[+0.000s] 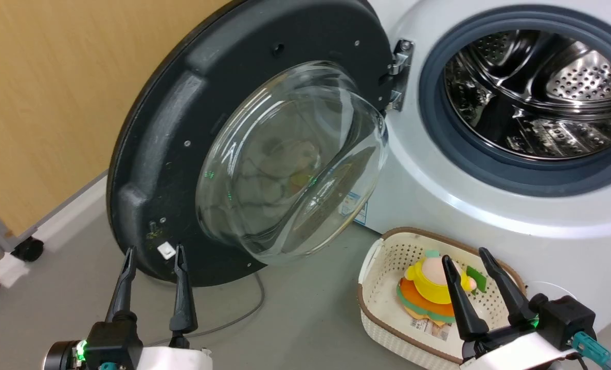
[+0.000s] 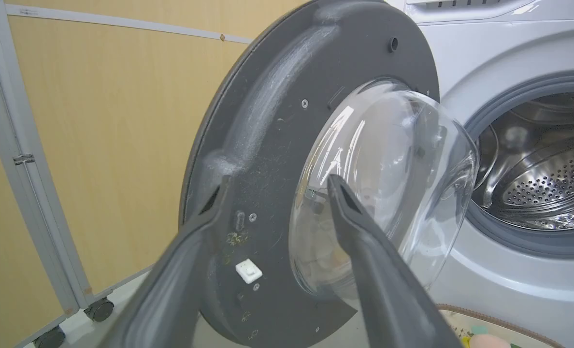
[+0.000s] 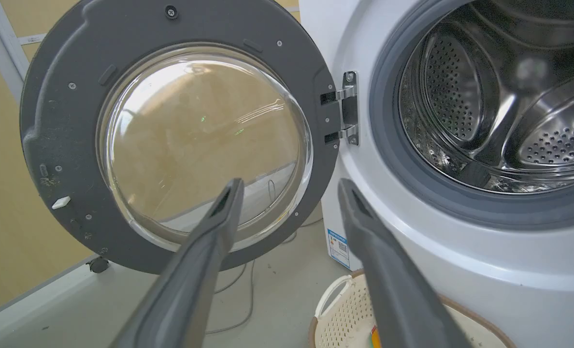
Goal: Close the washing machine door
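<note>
1. Now, the washing machine door [image 1: 182,128] is standing wide open, left of the washing machine [image 1: 439,205].
2. Your left gripper [image 1: 155,248] is hovering spread and empty near its lower rim.
3. Your right gripper [image 1: 464,254] is gaping empty over the basket [image 1: 375,308].

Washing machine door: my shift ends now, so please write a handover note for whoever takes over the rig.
Left gripper: open, empty, fingertips by the lower edge of the washing machine door; I cannot tell if they touch it.
Right gripper: open, empty, over the white basket in the head view.
Door: swung wide open on its hinge, inner face toward the robot; the washing machine porthole is uncovered.
Done: nothing yet.
Left: swing the door shut against the porthole until it latches.
</note>
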Tool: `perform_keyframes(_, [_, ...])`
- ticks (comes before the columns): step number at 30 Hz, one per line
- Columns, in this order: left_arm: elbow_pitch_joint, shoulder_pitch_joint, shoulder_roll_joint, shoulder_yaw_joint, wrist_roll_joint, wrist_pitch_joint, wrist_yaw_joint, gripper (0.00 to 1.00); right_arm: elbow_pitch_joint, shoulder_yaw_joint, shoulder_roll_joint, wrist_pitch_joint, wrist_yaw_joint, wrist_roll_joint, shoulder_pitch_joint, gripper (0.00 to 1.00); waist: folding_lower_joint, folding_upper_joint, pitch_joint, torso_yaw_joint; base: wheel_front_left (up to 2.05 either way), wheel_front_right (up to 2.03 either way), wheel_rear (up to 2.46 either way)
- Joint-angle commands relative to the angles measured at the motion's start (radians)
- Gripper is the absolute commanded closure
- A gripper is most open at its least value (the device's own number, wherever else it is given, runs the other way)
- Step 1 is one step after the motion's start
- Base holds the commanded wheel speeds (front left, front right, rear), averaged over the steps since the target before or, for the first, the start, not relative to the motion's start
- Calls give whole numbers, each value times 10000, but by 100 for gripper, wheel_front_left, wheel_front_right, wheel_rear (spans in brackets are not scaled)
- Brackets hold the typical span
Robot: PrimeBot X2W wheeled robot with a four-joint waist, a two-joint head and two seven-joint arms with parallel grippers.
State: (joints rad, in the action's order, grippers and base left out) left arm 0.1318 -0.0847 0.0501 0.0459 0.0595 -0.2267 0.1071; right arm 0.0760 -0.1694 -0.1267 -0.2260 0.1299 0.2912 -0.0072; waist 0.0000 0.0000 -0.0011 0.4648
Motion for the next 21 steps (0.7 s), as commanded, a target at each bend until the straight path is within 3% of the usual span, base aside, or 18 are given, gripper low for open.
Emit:
perform_keyframes(1, [40,-159,1,16,70,-95,70,0,28,-48,-70,-103,7,138,-62,0,0,0,10,75,0,0,0])
perform_keyframes(14, [68,-196,1,150,81,-350,121,0,1,-63,-100,-358,8,417,108,0,0,0,64,621,0,0,0])
perform_keyframes(15, [58,-195,1,159,65,-350,105,52,-10,-50,-91,-358,8,412,121,0,0,0,69,624,0,0,0])
perform_keyframes(16, [51,-191,1,167,55,-350,87,80,-24,-33,-83,-358,8,406,135,0,0,0,77,628,0,0,0])
perform_keyframes(17, [33,-188,1,181,40,-350,52,100,-39,-15,-75,-358,8,399,150,0,0,0,83,632,0,0,0])
perform_keyframes(21, [-2,-137,24,193,12,-350,-99,100,-100,68,-51,-358,8,377,234,0,0,0,107,648,0,0,0])
